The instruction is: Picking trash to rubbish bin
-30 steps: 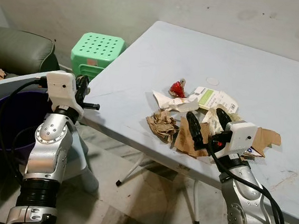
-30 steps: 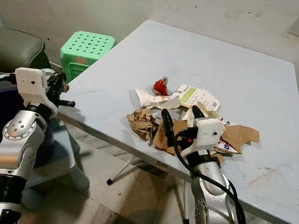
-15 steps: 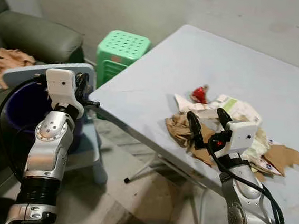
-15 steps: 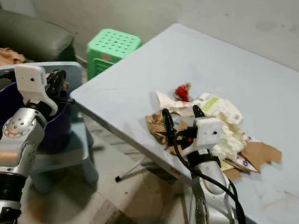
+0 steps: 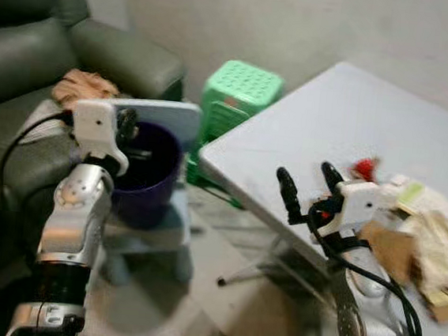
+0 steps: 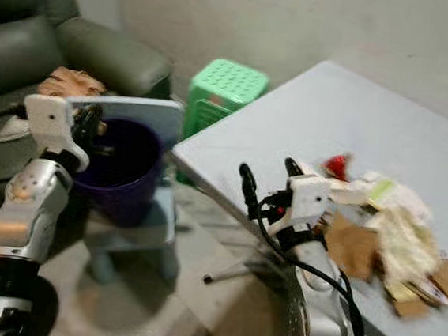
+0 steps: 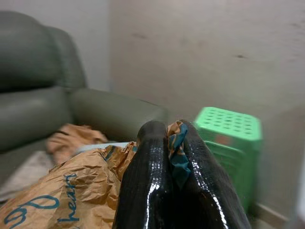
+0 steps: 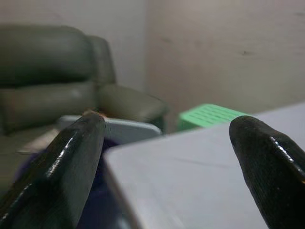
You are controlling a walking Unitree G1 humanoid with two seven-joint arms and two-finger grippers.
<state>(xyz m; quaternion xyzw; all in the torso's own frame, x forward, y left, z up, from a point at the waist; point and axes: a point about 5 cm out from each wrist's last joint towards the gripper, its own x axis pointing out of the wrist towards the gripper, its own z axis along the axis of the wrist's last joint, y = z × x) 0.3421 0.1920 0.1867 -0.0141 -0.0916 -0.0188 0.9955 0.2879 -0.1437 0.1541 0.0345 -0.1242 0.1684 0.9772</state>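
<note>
My left gripper (image 5: 126, 125) is held up at the near rim of the purple rubbish bin (image 5: 148, 196). It is shut on a crumpled brown paper bag (image 7: 66, 191) with teal print, pinched between the black fingers (image 7: 143, 191). My right gripper (image 5: 304, 173) is open and holds nothing, raised at the front edge of the grey table (image 5: 324, 118). A blurred pile of brown paper and card trash (image 5: 419, 246) lies on the table to its right, with a red wrapper (image 5: 363, 166) at the pile's far side.
The bin sits on a pale blue chair (image 5: 154, 237). A green plastic stool (image 5: 239, 98) stands between chair and table. A dark green sofa (image 5: 28, 54) with an orange cloth (image 5: 85, 87) on it is at the left. Bare floor lies before me.
The camera has swung left, so table and trash slid right and the sofa and bin came into view. The left gripper keeps the paper beside the bin; the right stays open.
</note>
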